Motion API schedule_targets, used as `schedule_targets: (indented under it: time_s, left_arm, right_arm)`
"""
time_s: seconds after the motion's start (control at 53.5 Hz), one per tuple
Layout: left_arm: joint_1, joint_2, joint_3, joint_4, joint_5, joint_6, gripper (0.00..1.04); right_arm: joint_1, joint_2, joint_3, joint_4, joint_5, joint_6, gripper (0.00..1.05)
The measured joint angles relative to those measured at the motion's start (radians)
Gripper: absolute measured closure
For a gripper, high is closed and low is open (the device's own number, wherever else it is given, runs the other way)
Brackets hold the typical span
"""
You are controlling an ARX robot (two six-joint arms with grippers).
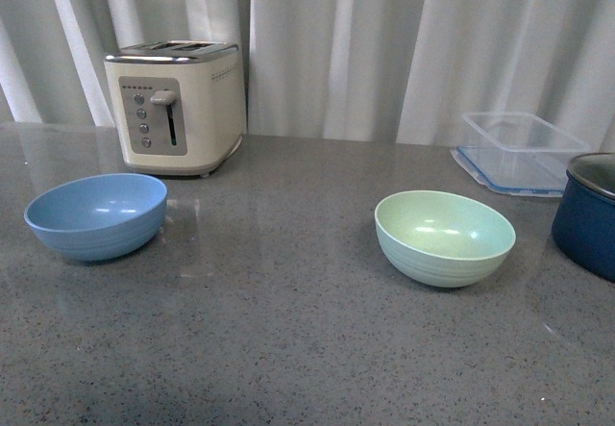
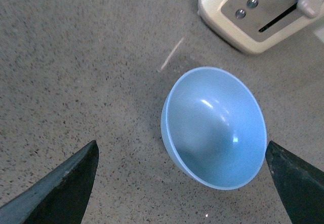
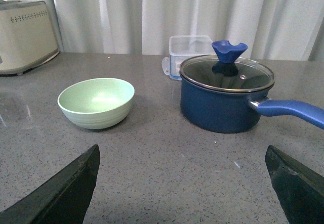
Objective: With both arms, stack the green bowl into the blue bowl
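So the pale mint-green round matte bowl [image 1: 445, 237] sits right of centre, the light sky-blue round matte bowl [image 1: 96, 216] on the left, well apart. The right gripper [image 3: 182, 148] is nearer green, the left gripper [image 2: 180, 144] is over blue. Both are wide open and empty.

The blue bowl [image 1: 96, 216] is showing a light sky-blue with faint ridges banding its lower outside, and the green bowl [image 1: 445, 238] is showing pale mint-green with the same faint bands. The table [image 1: 288, 349] is lying grey, speckled with dark and pale flecks, while the toaster [image 1: 178, 107] is standing cream under a silver top with a grey button panel. The pot [image 3: 217, 110] is gleaming dark navy with a metal rim and brighter blue knob and handle, the curtain [image 1: 384, 51] is hanging white, and the box [image 1: 519, 147] is looking clear with a blue edge.
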Motion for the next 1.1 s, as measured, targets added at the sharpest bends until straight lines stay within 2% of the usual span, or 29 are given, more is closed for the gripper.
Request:
schedule_targets:
  time_s: [0.486, 0.972, 1.103]
  left_arm:
    - [-0.034, 0.263, 0.169, -0.050, -0.021, -0.041, 0.07]
    - [-0.045, 0.410, 0.275, -0.074, -0.036, -0.040, 0.07]
    - [-0.047, 0.434, 0.294, -0.084, -0.048, -0.035, 0.25]
  right_arm:
    - [0.000, 0.000, 0.000, 0.000, 0.000, 0.000, 0.10]
    - [0.000, 0.000, 0.000, 0.000, 0.000, 0.000, 0.10]
    - [0.000, 0.000, 0.000, 0.000, 0.000, 0.000, 0.10]
